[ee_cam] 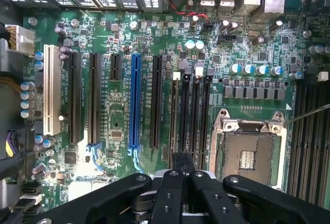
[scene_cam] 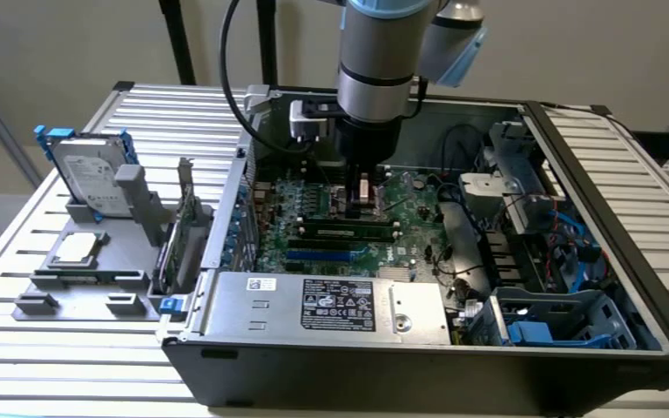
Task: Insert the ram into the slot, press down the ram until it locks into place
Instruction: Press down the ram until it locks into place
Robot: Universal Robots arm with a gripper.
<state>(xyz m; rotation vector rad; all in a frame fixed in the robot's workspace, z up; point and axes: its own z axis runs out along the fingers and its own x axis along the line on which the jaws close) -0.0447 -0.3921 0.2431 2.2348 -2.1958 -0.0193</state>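
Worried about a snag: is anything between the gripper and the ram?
Nothing visible. The gripper hangs close above the ram on the motherboard, and no cable crosses the short gap between them.

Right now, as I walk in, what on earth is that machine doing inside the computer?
A robot arm has its black gripper lowered into an open black metal computer case, just over the large green motherboard. The gripper sits at the row of long narrow black plastic memory sockets. A long thin green memory stick lies along those sockets. Whether it is locked in cannot be told.
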